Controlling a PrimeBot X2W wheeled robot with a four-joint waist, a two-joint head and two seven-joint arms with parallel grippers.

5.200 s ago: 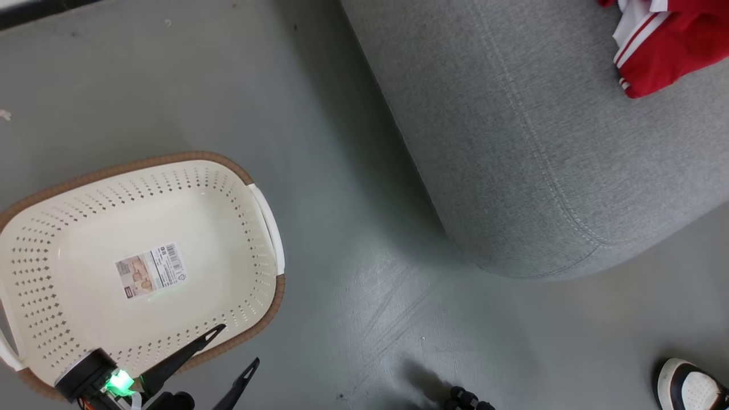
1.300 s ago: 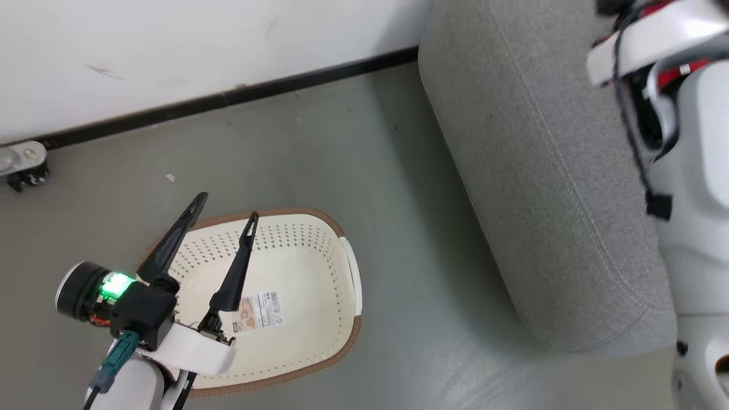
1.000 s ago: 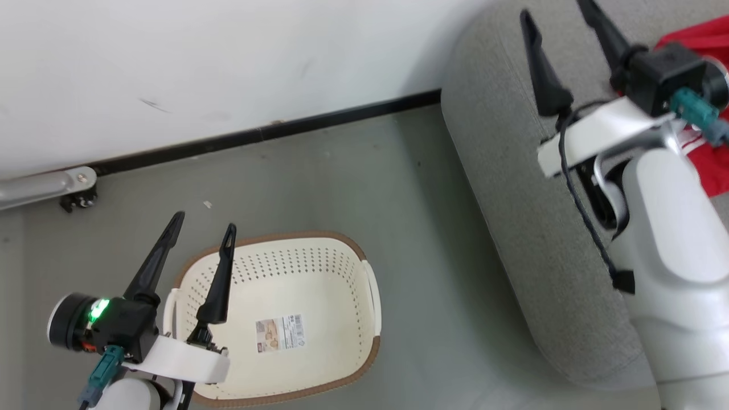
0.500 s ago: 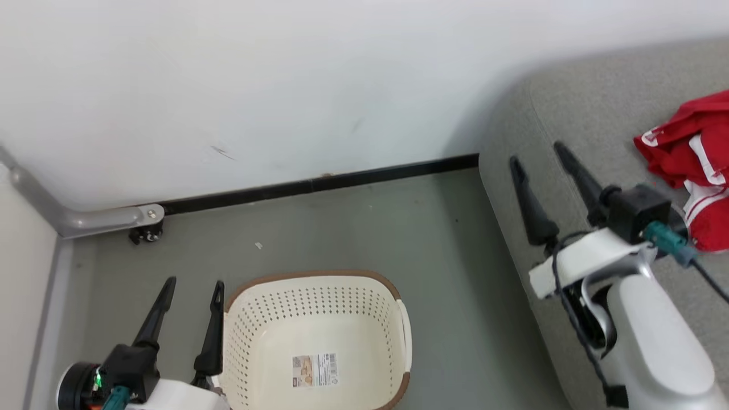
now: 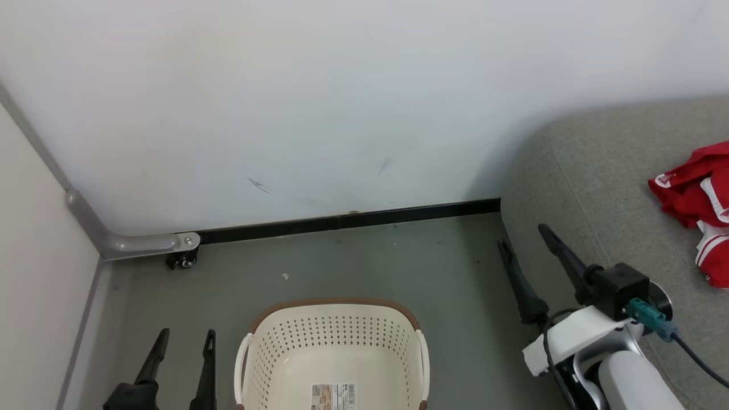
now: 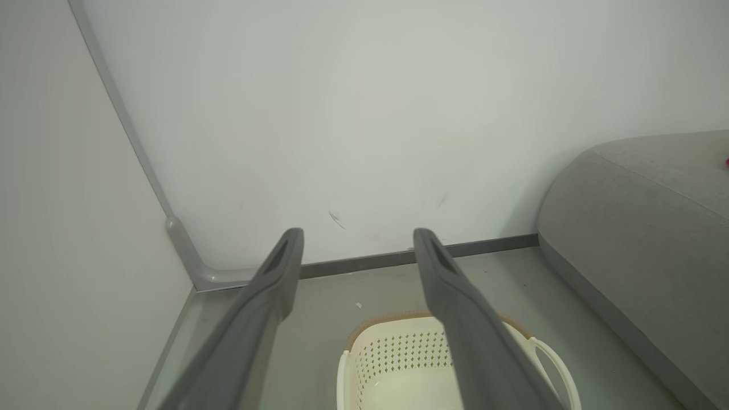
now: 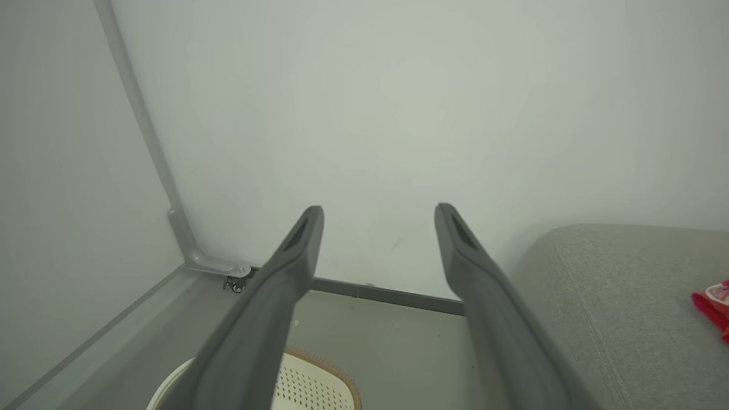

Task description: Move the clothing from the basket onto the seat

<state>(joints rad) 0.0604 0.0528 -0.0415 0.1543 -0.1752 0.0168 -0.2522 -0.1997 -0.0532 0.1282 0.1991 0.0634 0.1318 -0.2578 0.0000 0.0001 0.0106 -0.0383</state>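
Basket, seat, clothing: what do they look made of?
The basket: cream moulded plastic by the look, smooth, with rows of punched holes. The seat: grey woven upholstery, matte, with a visible weave and a stitched seam. The clothing: red fabric with white trim, crumpled in soft folds; possibly a light synthetic, not certain.

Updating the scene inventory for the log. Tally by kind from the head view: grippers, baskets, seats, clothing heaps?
Grippers: 2, left gripper and right gripper, both open
Baskets: 1, cream basket
Seats: 1, grey seat
Clothing heaps: 1, red clothing on the seat
Total: 5
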